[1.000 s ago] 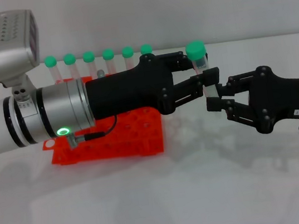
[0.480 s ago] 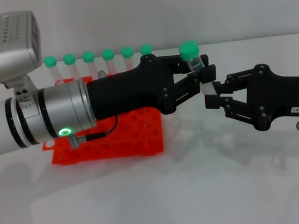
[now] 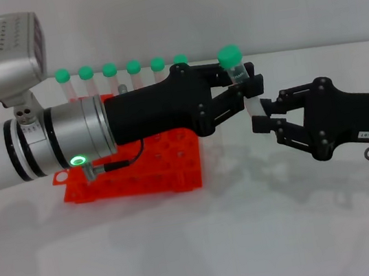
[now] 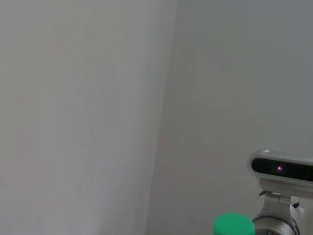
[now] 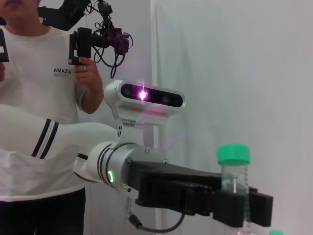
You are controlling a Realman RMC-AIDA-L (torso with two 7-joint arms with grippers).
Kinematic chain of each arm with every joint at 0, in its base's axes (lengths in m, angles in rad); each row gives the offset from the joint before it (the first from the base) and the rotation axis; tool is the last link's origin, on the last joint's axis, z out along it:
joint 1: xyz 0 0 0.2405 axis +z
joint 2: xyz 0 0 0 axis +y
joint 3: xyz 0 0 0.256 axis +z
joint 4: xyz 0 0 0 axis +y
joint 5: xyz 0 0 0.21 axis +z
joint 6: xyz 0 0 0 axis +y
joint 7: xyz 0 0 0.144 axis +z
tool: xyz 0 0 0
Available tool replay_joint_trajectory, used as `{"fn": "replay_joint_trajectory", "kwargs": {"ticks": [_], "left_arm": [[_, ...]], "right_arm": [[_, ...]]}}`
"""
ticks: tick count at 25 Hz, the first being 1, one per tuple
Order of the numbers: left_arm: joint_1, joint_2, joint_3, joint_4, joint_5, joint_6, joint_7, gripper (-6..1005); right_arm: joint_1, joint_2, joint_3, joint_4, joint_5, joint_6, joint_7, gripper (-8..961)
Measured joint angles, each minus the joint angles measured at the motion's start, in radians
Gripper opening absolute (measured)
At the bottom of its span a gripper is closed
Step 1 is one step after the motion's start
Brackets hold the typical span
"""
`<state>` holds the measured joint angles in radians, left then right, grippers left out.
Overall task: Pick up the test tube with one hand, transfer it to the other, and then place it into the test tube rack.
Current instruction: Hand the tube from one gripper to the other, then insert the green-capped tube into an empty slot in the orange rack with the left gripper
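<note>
Jaws of the left gripper [image 3: 244, 94] are clamped on the test tube [image 3: 237, 73], which stands nearly upright above the table [image 3: 201, 246], its green cap a little above the black fingers [image 3: 234, 106] and tipped slightly toward the robot's left. This left gripper carries the silver cylindrical wrist with the small green light [image 3: 76, 161] and reaches across from the left in front of the test tube rack [image 3: 135, 176]. Facing it from the right, the right gripper [image 3: 264, 115] holds its jaws closed, the black fingertips [image 3: 268, 106] on the lower end of the tube. Both grippers meet at the rack's right end, held above the table. Behind the left arm, 6 green-capped tubes [image 3: 109, 70] stand in a row along the far side of the orange-red rack (their lower parts are mostly hidden by the arm). In the right wrist view the tube [image 5: 234, 171] rises upright from the black fingers [image 5: 195, 193], and a person in a white T-shirt [image 5: 44, 98] stands behind, holding a black camera rig [image 5: 95, 39].
</note>
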<state>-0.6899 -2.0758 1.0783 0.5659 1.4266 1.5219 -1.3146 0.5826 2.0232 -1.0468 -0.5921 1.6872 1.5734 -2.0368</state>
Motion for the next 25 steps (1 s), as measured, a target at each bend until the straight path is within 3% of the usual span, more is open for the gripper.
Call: {"fn": "replay_joint_trajectory", "kwargs": {"ticks": [7, 18, 25], "left_arm": [[-0.003, 0.001, -0.002, 0.002, -0.006, -0.011, 0.000, 208], [-0.004, 0.003, -0.002, 0.003, -0.004, -0.012, 0.002, 208], [0.021, 0.012, -0.006, 0.011, 0.006, -0.035, 0.055, 212]], "right_arm": [[0.008, -0.003, -0.033, -0.006, -0.007, -0.002, 0.003, 217], [0.011, -0.006, -0.028, -0.001, 0.011, -0.059, 0.011, 555], [-0.047, -0.016, 0.101, -0.005, 0.024, -0.112, 0.008, 826]]}}
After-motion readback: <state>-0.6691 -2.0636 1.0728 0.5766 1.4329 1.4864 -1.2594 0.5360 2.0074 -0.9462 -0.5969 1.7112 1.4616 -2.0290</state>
